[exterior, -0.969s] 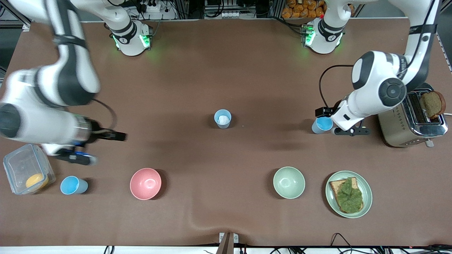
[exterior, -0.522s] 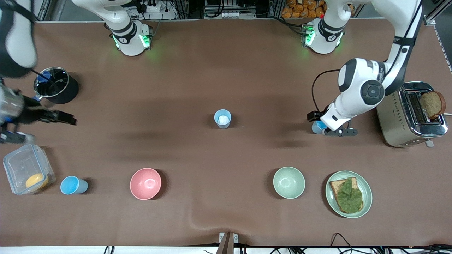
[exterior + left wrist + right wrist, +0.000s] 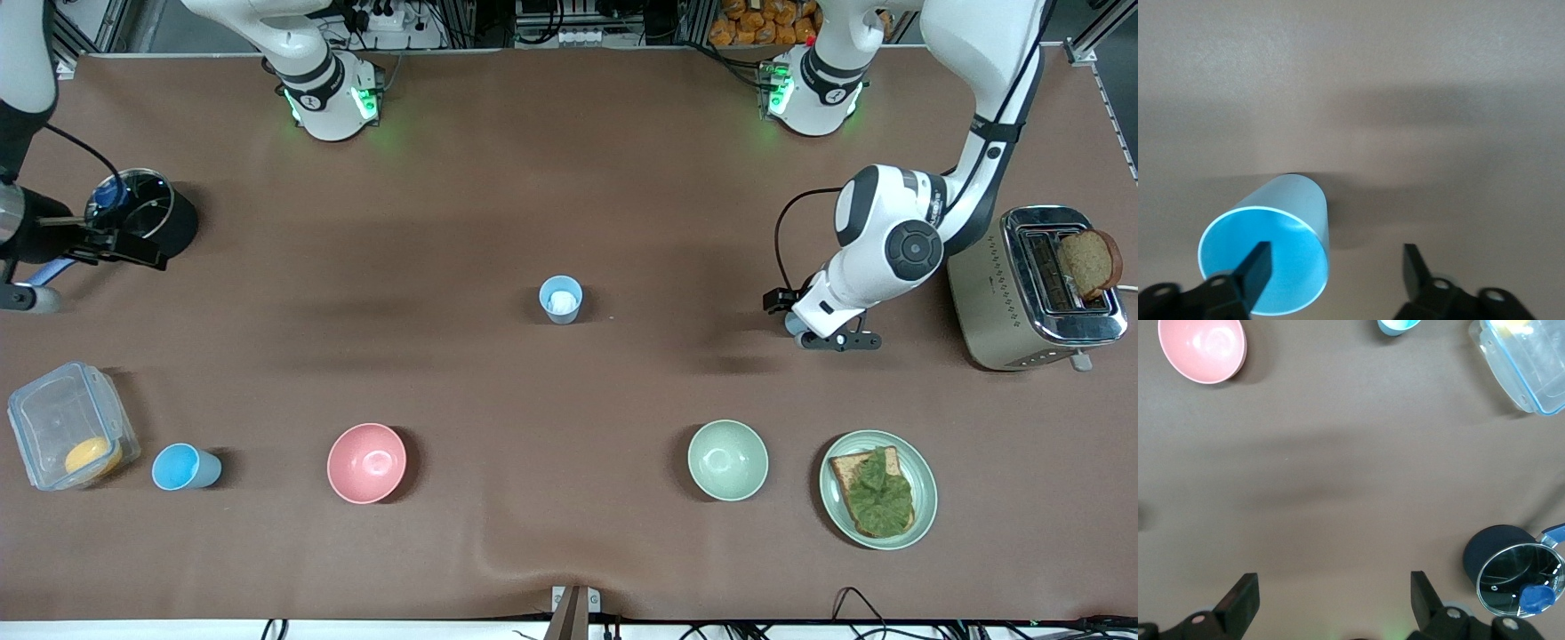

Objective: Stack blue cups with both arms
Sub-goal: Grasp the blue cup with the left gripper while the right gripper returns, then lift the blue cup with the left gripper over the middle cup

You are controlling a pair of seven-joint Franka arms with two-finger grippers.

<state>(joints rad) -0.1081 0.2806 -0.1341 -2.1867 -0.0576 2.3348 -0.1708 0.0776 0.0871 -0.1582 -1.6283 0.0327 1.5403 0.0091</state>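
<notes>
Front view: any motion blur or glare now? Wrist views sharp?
Front view: sharp, arms unblurred; glare on the toaster, green glow at the bases. Left wrist view: blue cup crisp, soft shadows on the table. Right wrist view: sharp, reflections in the pot lid.

You get even, bright overhead light; soft shadows streak the table point(image 3: 569, 178). The toaster point(image 3: 1036, 289) glares. Focus sharp.
</notes>
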